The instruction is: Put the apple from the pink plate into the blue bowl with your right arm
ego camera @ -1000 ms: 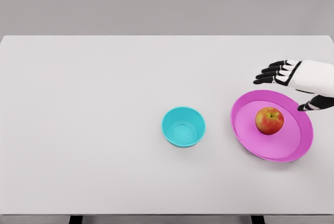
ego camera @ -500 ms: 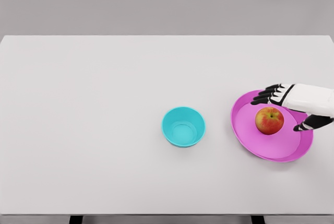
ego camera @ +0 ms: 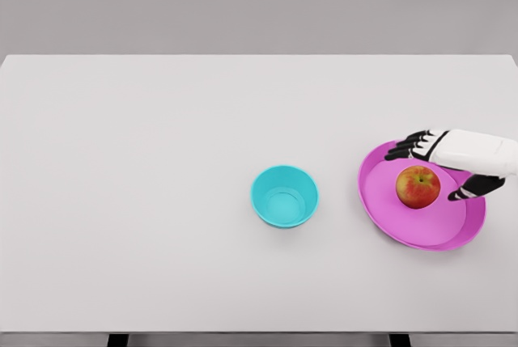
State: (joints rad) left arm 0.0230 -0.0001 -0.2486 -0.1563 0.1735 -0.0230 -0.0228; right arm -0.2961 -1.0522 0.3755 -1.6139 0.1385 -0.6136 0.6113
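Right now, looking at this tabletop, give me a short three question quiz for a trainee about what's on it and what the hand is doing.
1. True or false: the red-yellow apple already lies in the small turquoise-blue bowl.
2. Which hand is in view? A) left B) right C) both
3. Fill in: the apple rests on the round ____ plate.

Key:
1. False. It sits on the plate, and the bowl stands apart to the plate's left on the white table.
2. B. The white right hand reaches over the plate, its black fingers open around the apple, not yet closed on it.
3. Pink.
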